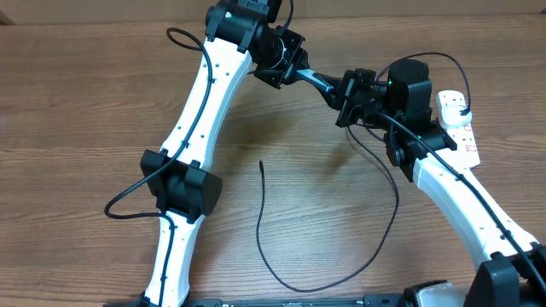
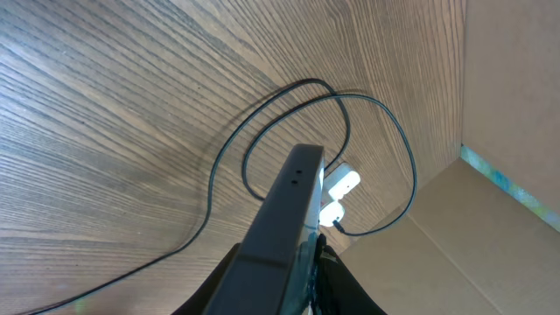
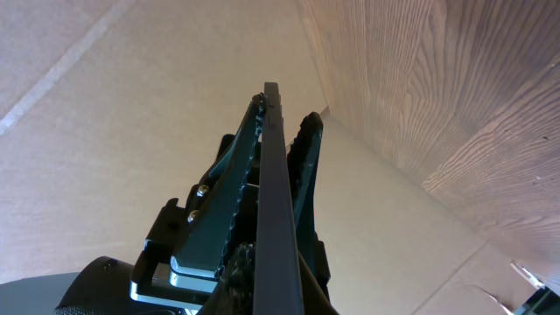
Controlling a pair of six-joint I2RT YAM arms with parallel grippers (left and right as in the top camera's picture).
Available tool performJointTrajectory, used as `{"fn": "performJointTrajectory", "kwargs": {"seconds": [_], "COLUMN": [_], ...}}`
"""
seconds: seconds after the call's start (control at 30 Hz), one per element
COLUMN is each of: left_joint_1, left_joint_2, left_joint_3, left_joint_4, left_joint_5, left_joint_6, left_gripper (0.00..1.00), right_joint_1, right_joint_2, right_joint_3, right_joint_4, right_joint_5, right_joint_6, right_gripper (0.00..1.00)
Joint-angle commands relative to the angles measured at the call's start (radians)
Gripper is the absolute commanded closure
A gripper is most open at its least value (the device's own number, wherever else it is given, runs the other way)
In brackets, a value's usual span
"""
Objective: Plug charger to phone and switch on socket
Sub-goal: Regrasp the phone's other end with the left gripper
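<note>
Both grippers hold the phone (image 1: pixel 322 83) in the air over the back of the table, one at each end. It shows edge-on as a dark slab. My left gripper (image 1: pixel 302 74) is shut on its left end; in the left wrist view the phone (image 2: pixel 293 201) fills the gap between the fingers (image 2: pixel 219 293). My right gripper (image 1: pixel 344 92) is shut on the other end, the phone (image 3: pixel 273 192) running up between its jaws. The charger (image 1: pixel 271 256), a thin black cable, loops loose on the table with one tip at the centre. The socket (image 1: pixel 456 119), a white strip, lies at the right, partly behind the right arm.
The wooden table (image 1: pixel 85 102) carries only the cable and the strip. A cardboard wall (image 2: pixel 516 105) stands along the far side. The left arm (image 1: pixel 200 119) crosses the table's left half and the right arm (image 1: pixel 465 200) its right side.
</note>
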Motion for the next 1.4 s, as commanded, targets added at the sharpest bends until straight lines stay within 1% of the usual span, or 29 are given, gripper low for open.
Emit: {"fn": "performJointTrajectory", "kwargs": {"seconds": [0.0, 0.43, 0.67, 0.9, 0.93, 1.0, 1.2, 1.37], "left_joint_1": [-0.009, -0.009, -0.009, -0.009, -0.009, -0.009, -0.009, -0.009], "left_joint_2": [-0.035, -0.035, -0.035, -0.035, -0.035, -0.035, -0.035, -0.035], "left_joint_3": [0.019, 0.019, 0.019, 0.019, 0.019, 0.019, 0.019, 0.019], "left_joint_4": [-0.027, -0.030, -0.029, -0.029, -0.029, -0.029, -0.029, -0.029], "left_joint_5": [-0.012, -0.012, -0.012, -0.011, -0.011, -0.011, -0.010, -0.007], "left_joint_6": [-0.011, -0.001, 0.085, 0.134, 0.135, 0.134, 0.138, 0.138], "left_gripper": [0.96, 0.96, 0.96, 0.96, 0.96, 0.96, 0.96, 0.96], "right_joint_1": [0.034, 0.033, 0.033, 0.033, 0.033, 0.033, 0.033, 0.033], "right_joint_2": [-0.010, -0.010, -0.010, -0.010, -0.010, -0.010, -0.010, -0.010], "right_joint_3": [0.010, 0.010, 0.010, 0.010, 0.010, 0.010, 0.010, 0.010], "right_joint_4": [0.017, 0.017, 0.017, 0.017, 0.017, 0.017, 0.017, 0.017], "right_joint_5": [-0.066, -0.061, -0.061, -0.061, -0.061, -0.061, -0.061, -0.061], "right_joint_6": [0.137, 0.137, 0.137, 0.137, 0.137, 0.137, 0.137, 0.137], "right_gripper": [0.96, 0.96, 0.96, 0.96, 0.96, 0.91, 0.85, 0.85]}}
